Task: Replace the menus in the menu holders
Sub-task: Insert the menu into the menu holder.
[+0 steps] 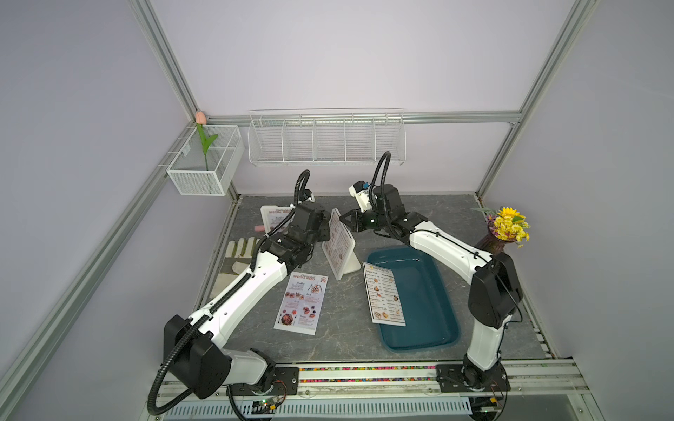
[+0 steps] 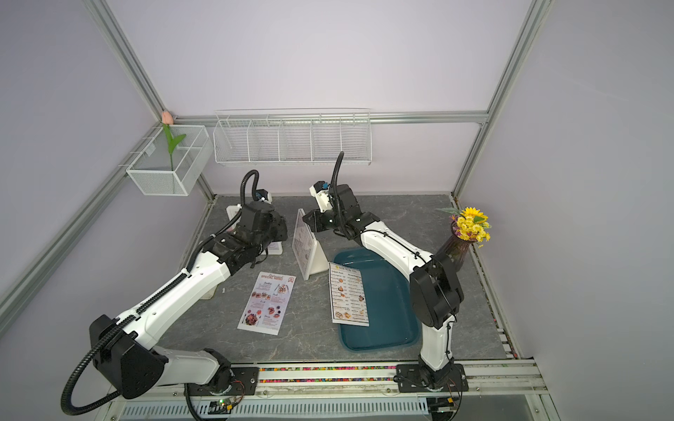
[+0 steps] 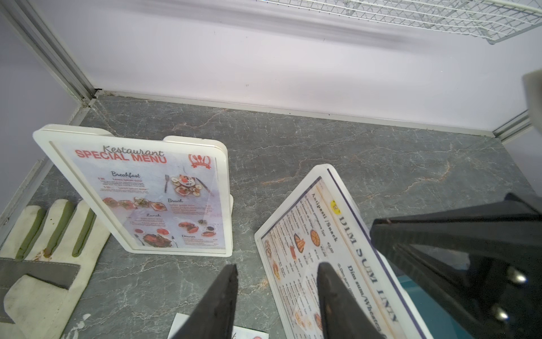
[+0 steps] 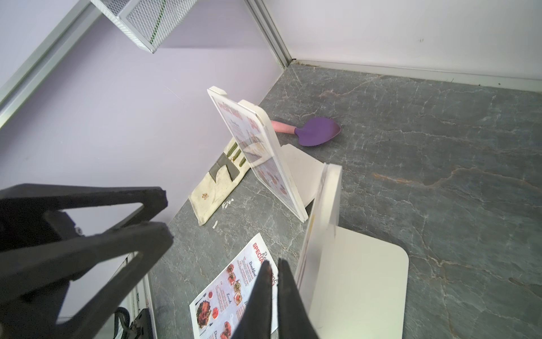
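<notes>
Grey marble table (image 1: 456, 233). Mid-table, a holder (image 1: 348, 264) shows a Dim Sum menu (image 3: 346, 234). Our left pincer (image 3: 278, 265) hangs half released before it; our right pincer (image 4: 273, 261) is clenched, empty, by its top. Next, we judge: open, nip that sheet, pull.

- A teal tray (image 1: 426, 302) lay flat on the grey marbled table (image 1: 346, 342), on my right side.
- A dark purple vase (image 1: 490, 245) stood near the table's right edge, beyond the tray, with yellow flowers (image 1: 508, 223) in it.
- A white wire rack (image 1: 326, 140), divided into compartments, hung on the back wall.
- A white mesh basket (image 1: 204, 175) hung in the far left corner; a pink tulip (image 1: 201, 117) on a green stem stood in it.
- A cream work glove (image 3: 52, 234) with green strips along its fingers lay flat by the table's left edge.
- A purple spatula (image 4: 318, 132) with a pink handle lay on the table towards the far left corner.
- A narrow many-coloured strip (image 1: 364, 369) ran along the table's near edge.
</notes>
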`<state>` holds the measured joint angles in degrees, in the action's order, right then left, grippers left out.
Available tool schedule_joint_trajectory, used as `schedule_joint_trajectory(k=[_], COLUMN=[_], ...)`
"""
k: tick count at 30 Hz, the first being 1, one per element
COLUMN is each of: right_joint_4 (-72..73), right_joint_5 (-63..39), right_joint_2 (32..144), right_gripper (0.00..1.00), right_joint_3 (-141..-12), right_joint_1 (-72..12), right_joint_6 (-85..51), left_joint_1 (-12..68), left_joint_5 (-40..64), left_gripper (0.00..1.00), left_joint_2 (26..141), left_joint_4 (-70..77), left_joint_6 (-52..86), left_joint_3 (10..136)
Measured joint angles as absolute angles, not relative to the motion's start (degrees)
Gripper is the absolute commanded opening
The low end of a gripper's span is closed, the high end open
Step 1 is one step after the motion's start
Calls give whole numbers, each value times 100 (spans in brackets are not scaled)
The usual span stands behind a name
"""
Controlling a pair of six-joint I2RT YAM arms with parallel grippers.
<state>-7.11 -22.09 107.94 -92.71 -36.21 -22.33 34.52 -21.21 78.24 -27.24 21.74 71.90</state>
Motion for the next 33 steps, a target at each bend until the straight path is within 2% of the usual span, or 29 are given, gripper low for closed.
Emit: schedule_joint_trajectory(k=[12,33], right_joint_4=[-620,-591], right_joint_5=[-2237,-2233], right_joint_2=[11163,10927], right_gripper=[7,7], right_joint_3=[-9461,-9177], right_joint_1=[-3597,-3562], right_joint_6=[-2235,-2252], left_joint_1=[3450,3450], left_joint_5=[-2126,-2167], left_gripper=[47,47], left_joint_2=[7824,7824], left_joint_4=[-2727,-2724], left_joint_6=[2132,2130], left_joint_3=[7190,7190])
